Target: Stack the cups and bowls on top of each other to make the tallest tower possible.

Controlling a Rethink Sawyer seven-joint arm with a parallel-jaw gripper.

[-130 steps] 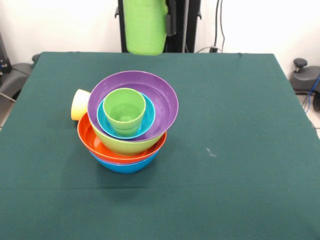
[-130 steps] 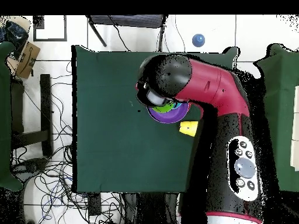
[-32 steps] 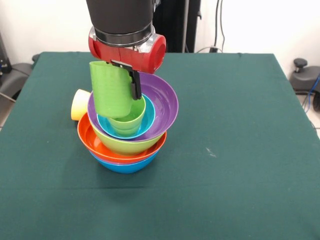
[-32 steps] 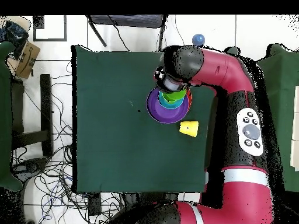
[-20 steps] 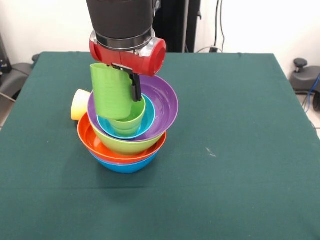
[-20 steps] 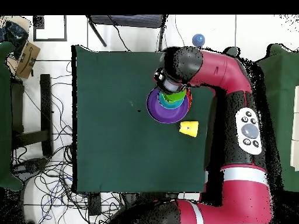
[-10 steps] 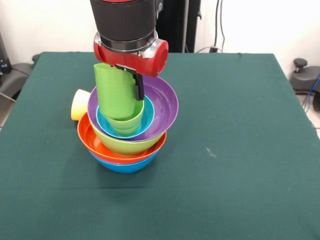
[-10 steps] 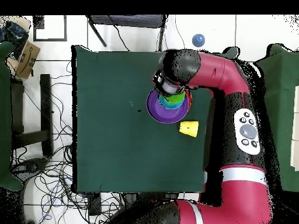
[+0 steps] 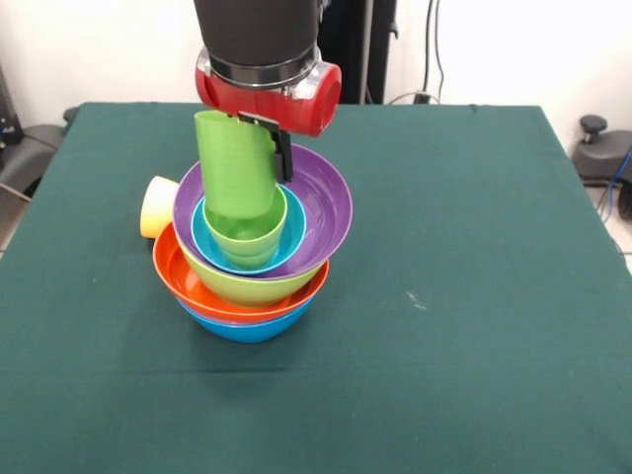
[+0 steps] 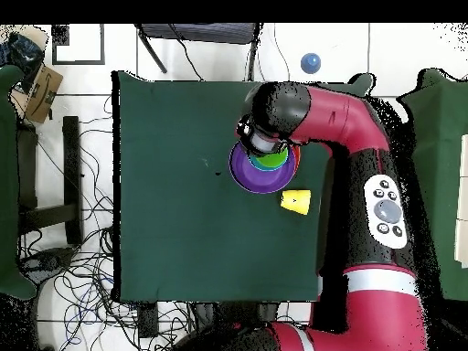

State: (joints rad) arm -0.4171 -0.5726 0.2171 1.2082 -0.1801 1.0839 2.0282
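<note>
At the gripper (image 9: pixel 271 140) you can tell that it is clenched. A tall green piece (image 9: pixel 235 163) hangs from it, and the front view shows that the piece is being held and is not part of the tool. Compared with half a second ago, the gripper sits a little higher and further toward the picture's right. The tall green piece, which then covered the light green cup (image 9: pixel 247 237), now only dips its lower end into the cup's mouth, so the rim shows again. The cup has not shifted: it sits upright in the small cyan bowl (image 9: pixel 294 233). That bowl is nested in the purple bowl (image 9: pixel 324 212), which leans over the lime green bowl (image 9: pixel 247 284), the orange bowl (image 9: pixel 173 276) and the blue bowl (image 9: pixel 247 328). This stack (image 9: pixel 296 288) looks the same as it did before the arm came down, so nothing has been added yet and the tower is no taller. The yellow cup (image 9: pixel 156 205) lies on its side on the green table (image 9: pixel 474 296), just beside the stack on the picture's left, and it has not moved. You probably need the tall green piece on top next. The purple bowl's tilt suggests any push on the stack could tip it.
</note>
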